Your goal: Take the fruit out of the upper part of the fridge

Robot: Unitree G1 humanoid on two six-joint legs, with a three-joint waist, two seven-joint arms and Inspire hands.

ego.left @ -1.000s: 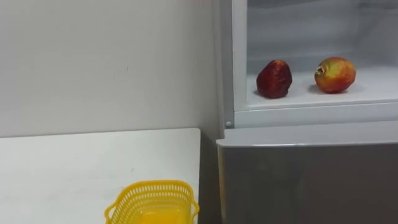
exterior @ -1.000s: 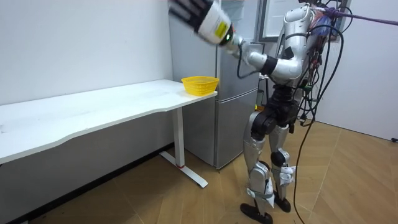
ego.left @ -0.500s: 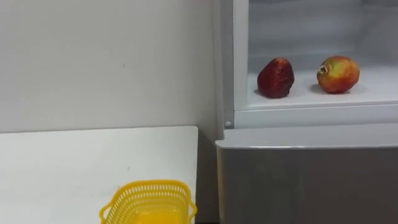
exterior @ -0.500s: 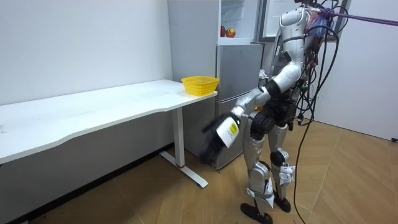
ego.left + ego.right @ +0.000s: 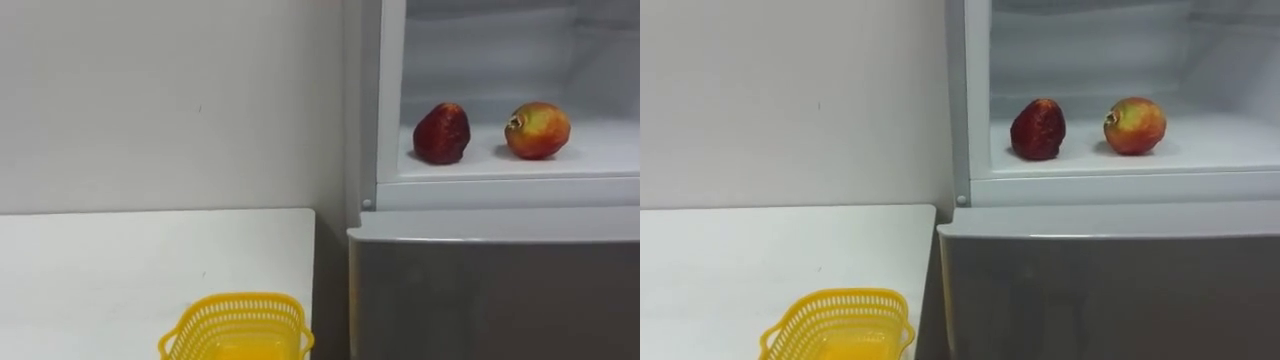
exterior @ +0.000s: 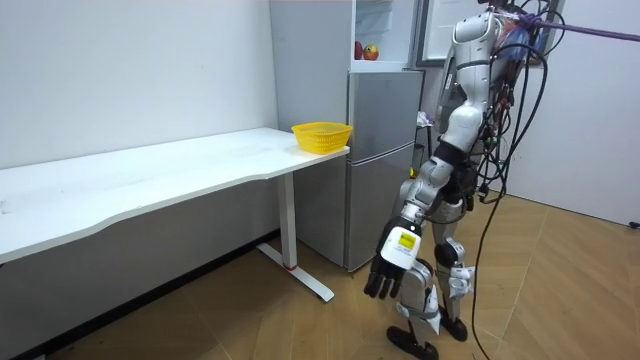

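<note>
Reach not begun: left hand [image 6: 392,268] hangs low, fingers loose, empty. Next: raise it to upper fridge [image 5: 500,192], red fruit [image 5: 442,133].

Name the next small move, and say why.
Probably raise the left hand toward the dark red fruit: the hand hangs open and empty by the legs, while that fruit and the paler fruit sit on the open fridge shelf.

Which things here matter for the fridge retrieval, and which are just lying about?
Job: open upper fridge compartment; dark red fruit and red-yellow fruit on its shelf; yellow basket, likely the drop-off; left hand, hanging open and low.
Lying about: white table; lower fridge door, shut.
</note>
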